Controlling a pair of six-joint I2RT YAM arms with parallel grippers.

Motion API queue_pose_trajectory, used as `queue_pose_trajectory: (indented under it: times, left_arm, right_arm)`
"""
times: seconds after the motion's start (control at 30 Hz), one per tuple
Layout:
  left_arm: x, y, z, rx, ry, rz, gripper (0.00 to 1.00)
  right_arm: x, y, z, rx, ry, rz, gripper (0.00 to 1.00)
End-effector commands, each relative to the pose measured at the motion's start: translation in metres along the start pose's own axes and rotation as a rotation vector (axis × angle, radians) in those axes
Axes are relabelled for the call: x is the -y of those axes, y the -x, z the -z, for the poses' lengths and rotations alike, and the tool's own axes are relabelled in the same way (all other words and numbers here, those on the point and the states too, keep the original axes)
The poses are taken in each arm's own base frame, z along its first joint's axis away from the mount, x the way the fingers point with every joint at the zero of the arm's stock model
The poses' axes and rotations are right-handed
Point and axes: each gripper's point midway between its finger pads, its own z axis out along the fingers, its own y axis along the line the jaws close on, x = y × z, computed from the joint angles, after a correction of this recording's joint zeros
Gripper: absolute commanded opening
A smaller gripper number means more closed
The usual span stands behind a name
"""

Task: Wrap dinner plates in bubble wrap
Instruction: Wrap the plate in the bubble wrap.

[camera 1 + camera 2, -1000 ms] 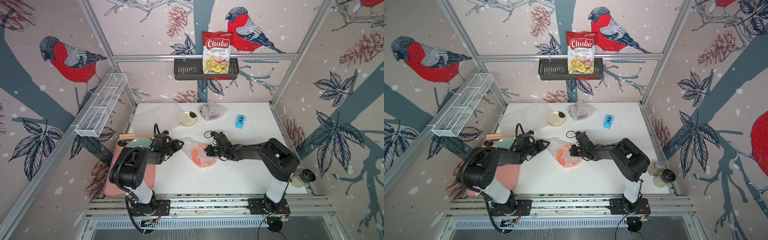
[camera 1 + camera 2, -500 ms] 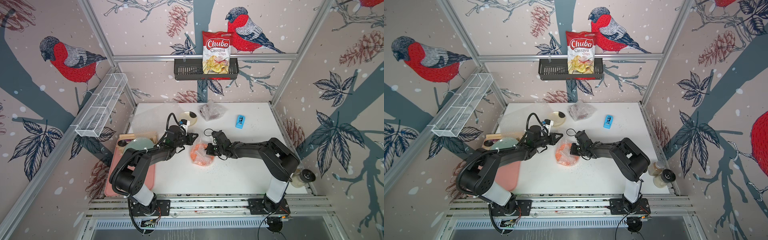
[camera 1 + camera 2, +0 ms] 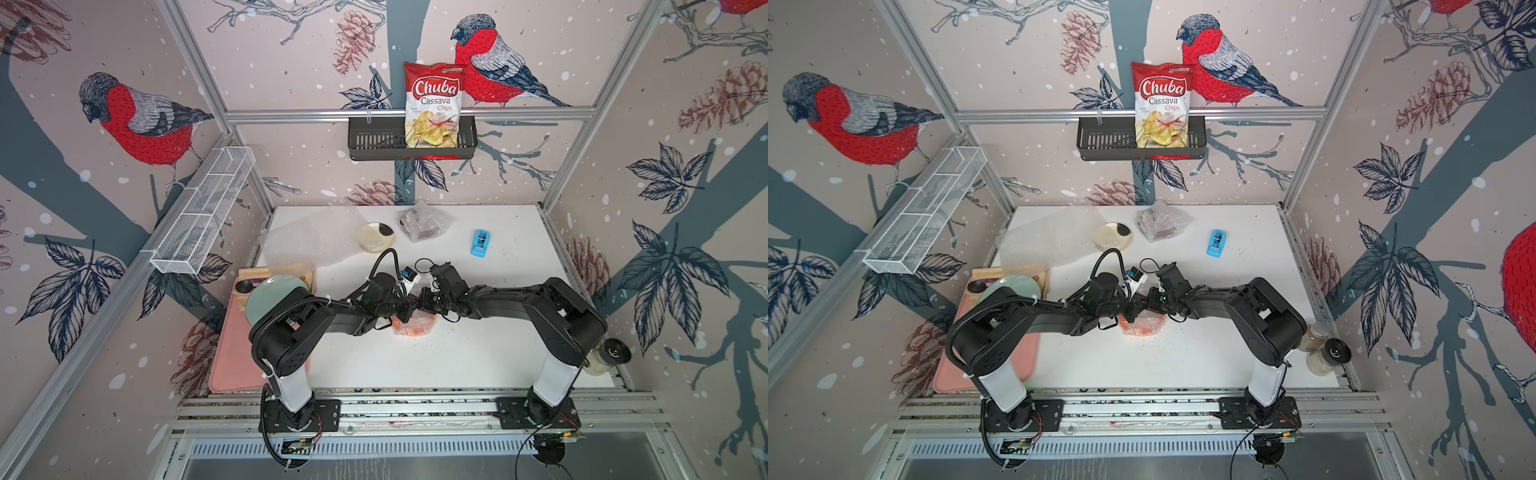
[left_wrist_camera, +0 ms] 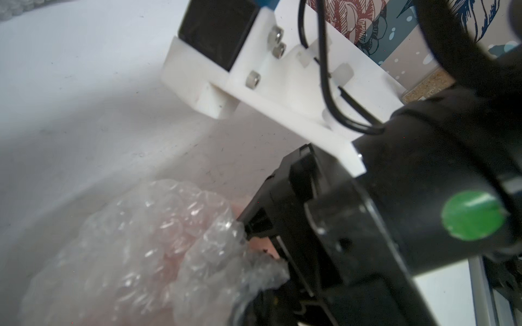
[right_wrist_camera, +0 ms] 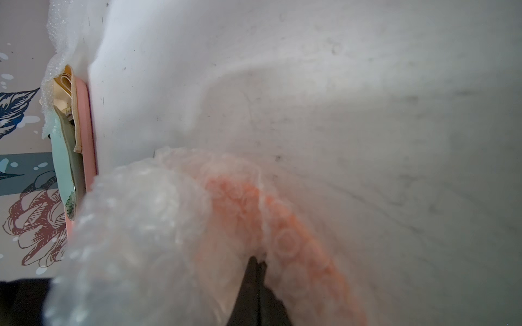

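The orange dinner plate [image 3: 415,326] [image 3: 1142,327] lies mid-table, bundled in bubble wrap [image 4: 147,242] [image 5: 147,225]. Both grippers meet above it. My left gripper [image 3: 405,311] [image 3: 1133,312] [image 4: 264,296] is shut on a bunched flap of the wrap. My right gripper [image 3: 420,301] [image 3: 1152,297] [image 5: 255,262] is shut, its tips pinching the wrap over the plate's rim. A cream dinner plate with a dark patch [image 3: 375,237] [image 3: 1112,236] lies bare at the back. Beside it a dark red plate sits wrapped [image 3: 424,224] [image 3: 1163,224]. A spare flat bubble wrap sheet [image 3: 307,241] [image 3: 1046,241] lies at the back left.
A blue tape dispenser [image 3: 481,243] [image 3: 1216,243] lies at the back right. A pale green plate [image 3: 270,295] [image 3: 1007,286] rests on the pink tray [image 3: 232,357] at the left edge. Spice jars [image 3: 1325,349] stand at the right edge. A black wall basket [image 3: 374,141] holds a chips bag.
My left gripper swung right from the tray side to the orange plate, bringing the wrap's left flap over it, and closed. The right gripper stayed at the plate, turning slightly.
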Motion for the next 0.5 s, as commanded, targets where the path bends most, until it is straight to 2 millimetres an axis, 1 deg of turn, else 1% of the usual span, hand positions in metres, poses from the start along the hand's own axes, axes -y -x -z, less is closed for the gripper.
queue_pose_trajectory:
  times: [0.0, 0.03, 0.1, 0.13, 0.2, 0.23, 0.27, 0.33, 0.37, 0.4, 0.47]
  left_arm:
    - [0.021, -0.072, 0.005, -0.255, -0.09, 0.042, 0.0]
    - [0.02, -0.072, 0.006, -0.254, -0.084, 0.037, 0.0]
    - [0.02, -0.073, 0.006, -0.252, -0.082, 0.029, 0.0]
    - [0.02, -0.073, 0.005, -0.25, -0.085, 0.025, 0.0]
    - [0.022, -0.071, 0.003, -0.244, -0.104, 0.022, 0.0]
    - [0.024, -0.07, 0.002, -0.238, -0.115, 0.019, 0.0]
    - [0.025, -0.068, 0.002, -0.231, -0.122, 0.012, 0.0]
    - [0.026, -0.066, 0.001, -0.213, -0.122, -0.007, 0.0]
    - [0.026, -0.065, 0.002, -0.205, -0.116, -0.016, 0.0]
    - [0.025, -0.064, 0.003, -0.198, -0.106, -0.026, 0.0]
    - [0.025, -0.063, 0.004, -0.189, -0.093, -0.049, 0.0]
  right_arm:
    - [0.037, 0.006, 0.024, 0.02, -0.136, -0.13, 0.15]
    - [0.033, 0.018, 0.036, 0.058, -0.116, -0.135, 0.24]
    - [0.029, 0.03, 0.059, 0.112, -0.089, -0.138, 0.4]
    - [0.031, 0.032, 0.069, 0.128, -0.086, -0.147, 0.56]
    - [0.04, 0.029, 0.083, 0.126, -0.096, -0.176, 0.77]
    - [0.045, 0.024, 0.088, 0.119, -0.105, -0.193, 0.93]
    - [0.05, 0.02, 0.092, 0.11, -0.106, -0.207, 1.0]
    - [0.053, 0.003, 0.098, 0.053, -0.054, -0.252, 1.0]
    - [0.05, -0.004, 0.099, 0.02, -0.003, -0.277, 1.0]
    - [0.044, -0.015, 0.099, -0.026, 0.068, -0.312, 1.0]
    - [0.029, -0.025, 0.1, -0.073, 0.192, -0.361, 1.0]
